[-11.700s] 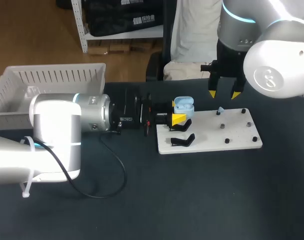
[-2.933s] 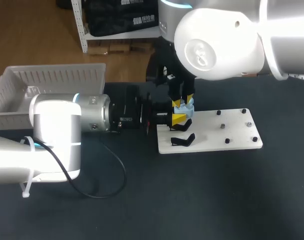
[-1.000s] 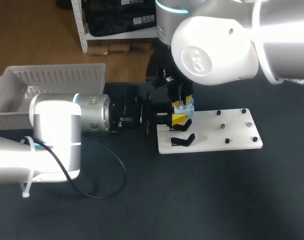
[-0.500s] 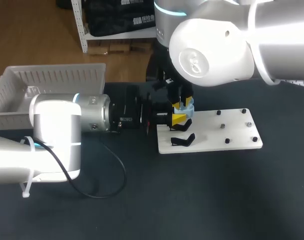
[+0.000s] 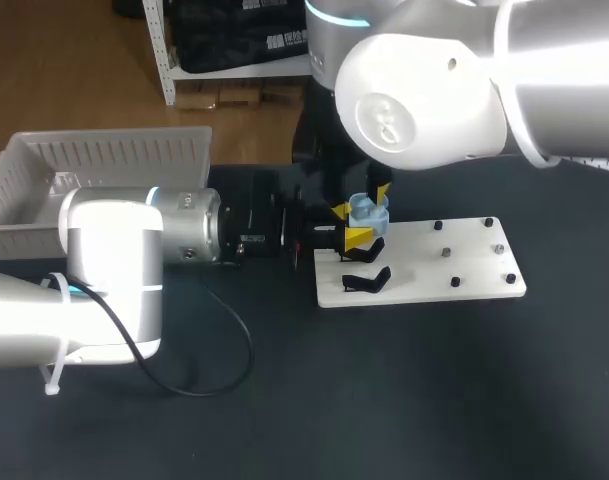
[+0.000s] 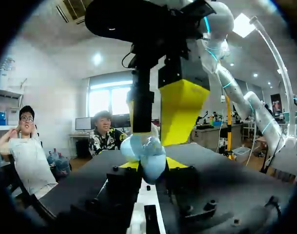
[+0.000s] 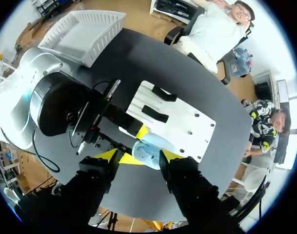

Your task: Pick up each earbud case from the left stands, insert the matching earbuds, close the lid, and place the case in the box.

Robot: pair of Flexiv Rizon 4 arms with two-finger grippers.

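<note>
A black stand (image 5: 366, 281) lies on the board (image 5: 464, 270), just beside the left claw (image 5: 355, 238). That claw grips the blue case (image 5: 367, 210). The right claw (image 5: 359, 200) hangs above, fingers spread astride the case. The box (image 5: 104, 152) sits well to the left of the left claw.

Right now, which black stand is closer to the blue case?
The rear stand, right next to the blue case; the front stand sits apart from it.

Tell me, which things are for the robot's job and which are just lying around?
For the job: blue earbud case, held in left gripper; right gripper around it; white stand board; white box.
Just lying there: black cable on the table.
</note>
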